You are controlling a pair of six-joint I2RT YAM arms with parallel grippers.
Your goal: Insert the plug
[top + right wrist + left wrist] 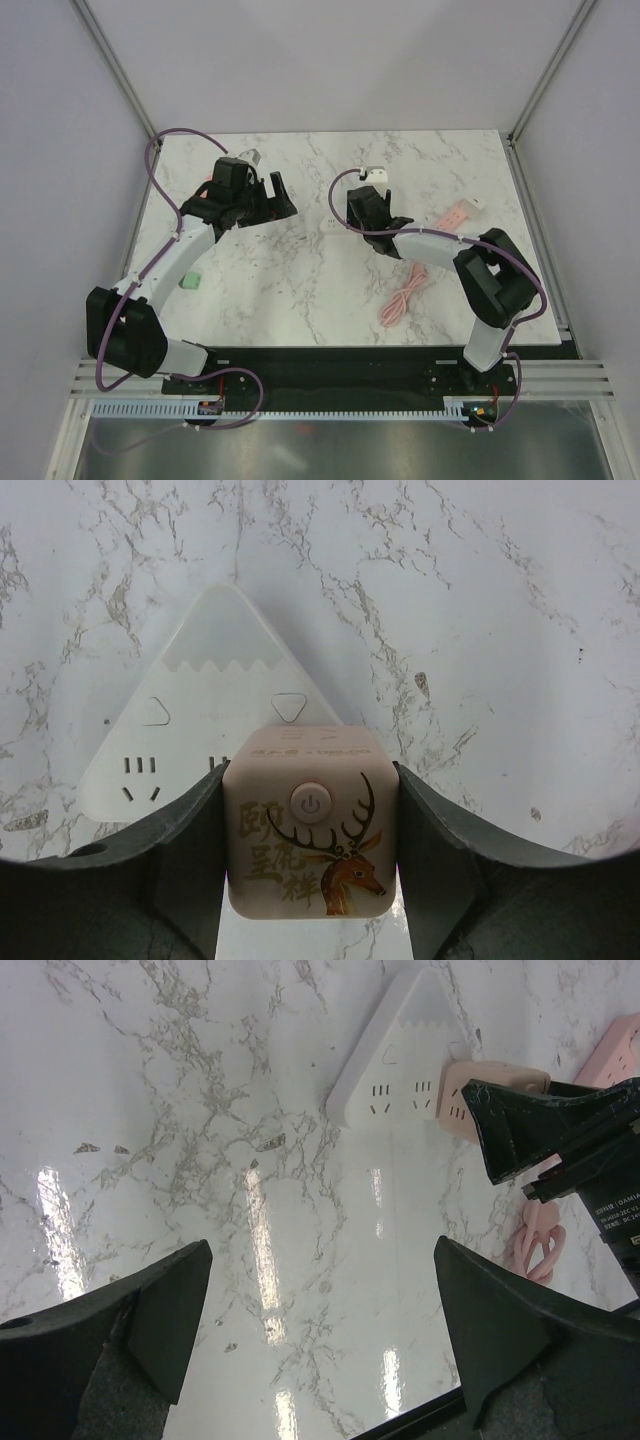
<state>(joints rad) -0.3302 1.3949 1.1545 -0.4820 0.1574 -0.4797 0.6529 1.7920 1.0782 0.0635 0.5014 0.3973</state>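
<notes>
A pink cube plug (pixel 310 820) with a deer print and a power button sits between the fingers of my right gripper (pixel 310 805), which is shut on it. The cube stands over the right-hand socket of a white triangular power strip (pixel 200 710) lying flat on the marble table. I cannot tell whether its pins are in the socket. The left wrist view shows the strip (pixel 395 1060), the cube (pixel 468 1095) and the right gripper's fingers (pixel 540 1125). My left gripper (pixel 325 1305) is open and empty, hovering above bare table left of the strip (pixel 330 225).
A pink power strip (pixel 458 213) lies behind the right forearm, and a coiled pink cable (pixel 400 300) lies in front of it. A green block (pixel 190 281) lies near the left arm. White walls enclose the table.
</notes>
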